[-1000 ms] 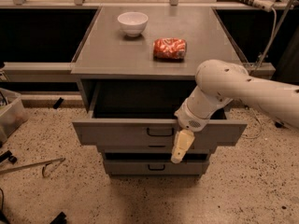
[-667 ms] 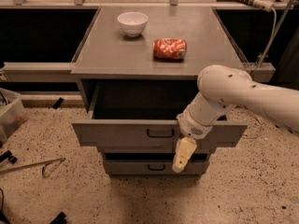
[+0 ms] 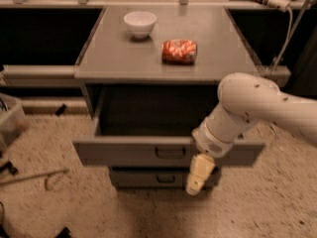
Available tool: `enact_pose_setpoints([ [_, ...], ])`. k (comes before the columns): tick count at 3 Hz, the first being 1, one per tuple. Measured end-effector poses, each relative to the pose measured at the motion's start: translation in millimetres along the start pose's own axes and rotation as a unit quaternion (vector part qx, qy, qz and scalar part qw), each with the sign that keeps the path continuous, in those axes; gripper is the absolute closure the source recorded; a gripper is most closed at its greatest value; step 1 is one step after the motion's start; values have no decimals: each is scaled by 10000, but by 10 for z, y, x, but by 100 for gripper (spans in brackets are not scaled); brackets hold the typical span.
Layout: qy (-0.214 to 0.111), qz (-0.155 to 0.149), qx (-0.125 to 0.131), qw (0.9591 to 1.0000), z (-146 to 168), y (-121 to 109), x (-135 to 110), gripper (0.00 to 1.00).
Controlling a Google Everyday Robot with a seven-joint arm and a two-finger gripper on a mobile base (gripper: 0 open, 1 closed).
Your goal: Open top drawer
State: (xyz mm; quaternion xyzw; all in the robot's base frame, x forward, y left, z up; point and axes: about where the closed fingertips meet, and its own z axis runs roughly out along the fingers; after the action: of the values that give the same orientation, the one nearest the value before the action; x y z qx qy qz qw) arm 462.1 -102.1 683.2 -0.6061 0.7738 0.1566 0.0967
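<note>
The top drawer (image 3: pixel 129 151) is a wide grey metal drawer and stands pulled far out of the cabinet, its dark inside showing. Its small black loop handle (image 3: pixel 170 152) sits at the centre of the flat front. My gripper (image 3: pixel 196 178) hangs from the white arm just right of and below the handle, in front of the drawer front, apart from the handle. It points down toward the floor. A smaller-looking lower drawer (image 3: pixel 148 177) with a like handle shows beneath.
On the cabinet top (image 3: pixel 109 58) stand a white bowl (image 3: pixel 139 23) and a red soda can (image 3: pixel 179 51). A clear bin (image 3: pixel 10 123) sits at the left on the speckled floor. A thin rod with a loop (image 3: pixel 34 176) lies on the floor at the left.
The drawer has come a bit further out. My gripper has moved slightly right, away from the handle.
</note>
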Motion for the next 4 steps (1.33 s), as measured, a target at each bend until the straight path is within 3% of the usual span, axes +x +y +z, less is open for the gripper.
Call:
enact_pose_setpoints([
  [1,-22,264,-35,9996,-96,353,124,0],
  [2,-23,263,-36,9996,-96,353,123,0],
  [4,-6,350,-322,9989,-64,616,220,0],
])
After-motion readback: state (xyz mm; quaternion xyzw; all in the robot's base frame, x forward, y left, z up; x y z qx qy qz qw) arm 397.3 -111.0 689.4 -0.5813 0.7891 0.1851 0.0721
